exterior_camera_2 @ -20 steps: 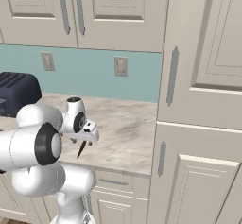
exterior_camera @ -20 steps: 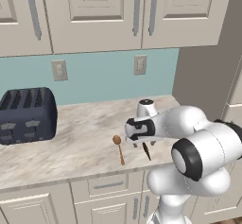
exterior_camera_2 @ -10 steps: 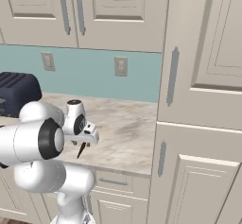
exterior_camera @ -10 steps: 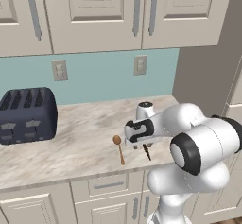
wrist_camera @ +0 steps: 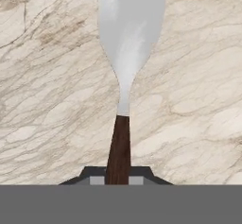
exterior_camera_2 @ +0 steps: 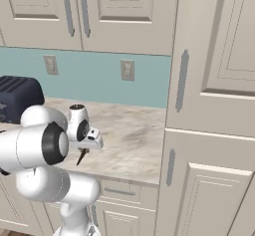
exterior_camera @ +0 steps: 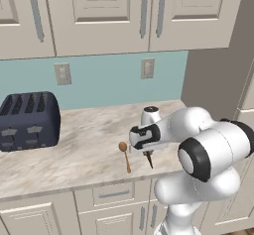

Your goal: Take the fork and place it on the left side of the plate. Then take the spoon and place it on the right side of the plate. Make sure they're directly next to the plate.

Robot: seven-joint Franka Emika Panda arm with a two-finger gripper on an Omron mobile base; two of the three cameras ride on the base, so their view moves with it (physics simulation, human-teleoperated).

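- On the marble counter (exterior_camera: pixel 74 145), near its front edge, lies the fork (wrist_camera: pixel 126 76), just beside the spoon (exterior_camera: pixel 124 154).
- Gripper (wrist_camera: pixel 118 183) is down over it, jaws nearly shut on the dark handle.
- Fork looks light, stiff and thin; the smooth handle could twist in the pinch.
- A hold nearer the neck would likely balance better.

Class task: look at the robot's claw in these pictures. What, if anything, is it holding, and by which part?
The claw is closed on the fork, gripping its dark handle; the silvery tines point away over the marble counter.
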